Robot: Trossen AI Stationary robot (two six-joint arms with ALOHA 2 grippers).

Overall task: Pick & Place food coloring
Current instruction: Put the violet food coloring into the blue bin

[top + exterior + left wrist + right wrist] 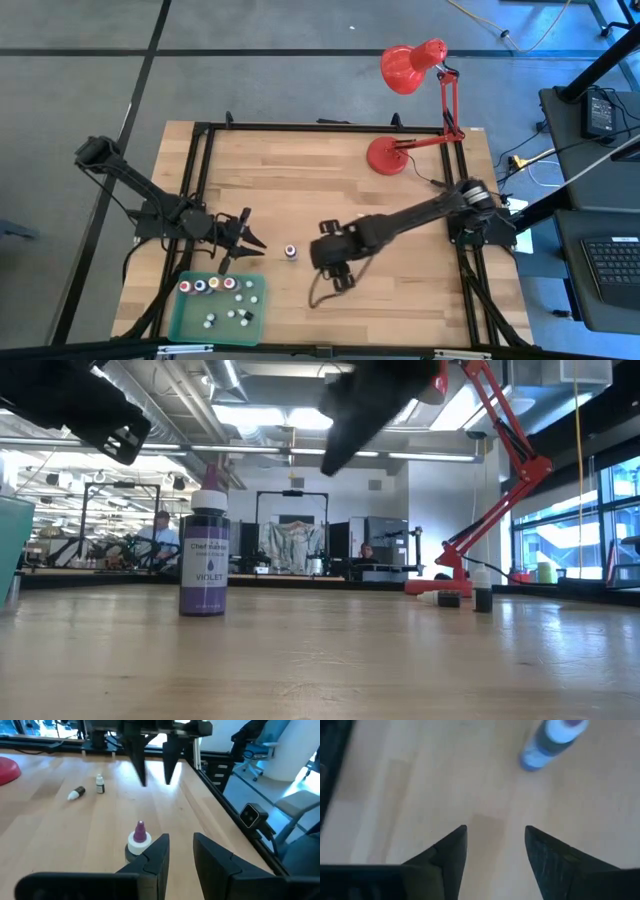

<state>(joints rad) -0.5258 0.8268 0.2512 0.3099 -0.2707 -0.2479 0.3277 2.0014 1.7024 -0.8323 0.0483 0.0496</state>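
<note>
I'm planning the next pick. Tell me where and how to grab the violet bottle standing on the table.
Grip the violet bottle across its straight dark body, below the white cap. It stands upright and alone on the wooden table, so a pincer should probably come down from above, fingers either side. The open right pincer is near it.

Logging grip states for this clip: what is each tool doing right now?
Left tool: slightly apart, holding nothing, just short of the violet bottle.
Right tool: open, empty, bottle standing ahead of it.
</note>
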